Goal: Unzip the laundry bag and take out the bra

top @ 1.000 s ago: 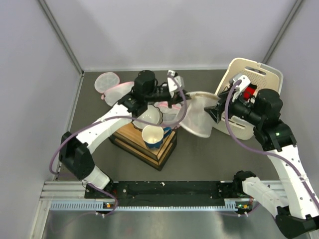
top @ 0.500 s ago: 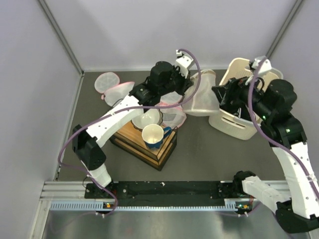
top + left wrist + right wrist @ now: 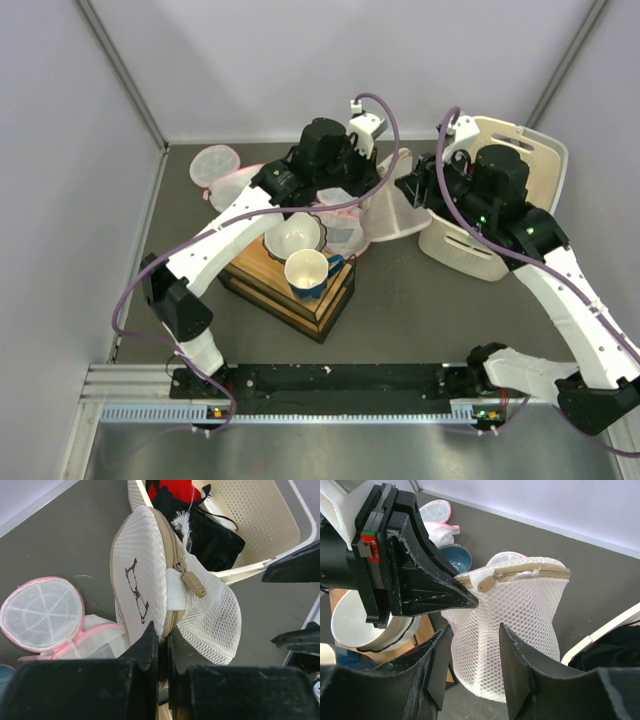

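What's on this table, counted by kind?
Mesh bags: 4, the laundry bag and 3 pink-trimmed bags
Bowls: 2, white and blue
Cup: 1
Basket: 1
Wooden box: 1
Garments: 3, the bra, a red garment and a black garment
Total: 12

A: Surface?
B: Dark grey tabletop.
A: Directly on it?
B: Striped wooden box, centre-left. Pink-trimmed mesh bags, upper left. Cream perforated basket, upper right.

Basket — just beside laundry bag
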`<state>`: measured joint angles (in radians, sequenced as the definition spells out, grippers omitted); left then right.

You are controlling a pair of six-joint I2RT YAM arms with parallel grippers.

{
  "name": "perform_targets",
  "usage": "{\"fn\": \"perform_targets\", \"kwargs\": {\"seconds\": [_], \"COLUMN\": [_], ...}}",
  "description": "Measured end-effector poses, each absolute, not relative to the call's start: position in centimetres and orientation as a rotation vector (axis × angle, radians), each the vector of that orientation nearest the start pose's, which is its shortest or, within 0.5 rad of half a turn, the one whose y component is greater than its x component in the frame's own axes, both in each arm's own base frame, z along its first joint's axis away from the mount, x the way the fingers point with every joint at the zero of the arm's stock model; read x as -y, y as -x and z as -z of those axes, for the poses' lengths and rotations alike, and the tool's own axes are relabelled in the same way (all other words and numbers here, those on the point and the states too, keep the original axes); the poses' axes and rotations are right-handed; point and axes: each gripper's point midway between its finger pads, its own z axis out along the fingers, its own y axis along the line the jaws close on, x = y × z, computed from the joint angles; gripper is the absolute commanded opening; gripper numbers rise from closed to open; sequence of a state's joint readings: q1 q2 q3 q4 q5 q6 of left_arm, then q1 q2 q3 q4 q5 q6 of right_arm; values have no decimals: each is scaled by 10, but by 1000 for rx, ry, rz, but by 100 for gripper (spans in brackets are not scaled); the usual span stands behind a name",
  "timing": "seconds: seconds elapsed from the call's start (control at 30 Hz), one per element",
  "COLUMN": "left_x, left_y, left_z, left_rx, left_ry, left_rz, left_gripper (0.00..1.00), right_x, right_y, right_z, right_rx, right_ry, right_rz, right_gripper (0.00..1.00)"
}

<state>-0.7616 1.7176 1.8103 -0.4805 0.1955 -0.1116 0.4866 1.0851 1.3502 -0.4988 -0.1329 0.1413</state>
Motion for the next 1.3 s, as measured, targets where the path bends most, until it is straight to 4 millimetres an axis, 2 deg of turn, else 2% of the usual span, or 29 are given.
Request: {"fn": "perform_targets", "kwargs": {"seconds": [0.4, 0.7, 0.83, 0.93, 1.17, 1.3], "left_x": [381, 383, 383, 383, 383, 383], "left_y": [-326, -324, -324, -323, -323, -323], "left_z": [-322, -322, -322, -322, -321, -321], "left_rx": [-1919, -1929, -1931, -1932, -1933, -1933], "left_ry": [-805, -799, -796, -798, -798, -798], "left_rz": [826, 846, 849, 851, 850, 851], "left_gripper": [0, 0, 0, 0, 0, 0], "right_x": [-201, -201, -203, -204, -202, -200], "right_y": [-305, -315, -319, -321, -325, -328], "right_z": [-363, -363, -357, -355, -360, -364], "right_rx": [-1797, -1782, -1800, -1804, -1783, -1767], "right_ry": [440, 440, 442, 441, 419, 407], "right_rz": [-539, -505, -499, -496, -480, -473], "right_gripper": [46, 43, 35, 33, 35, 31]}}
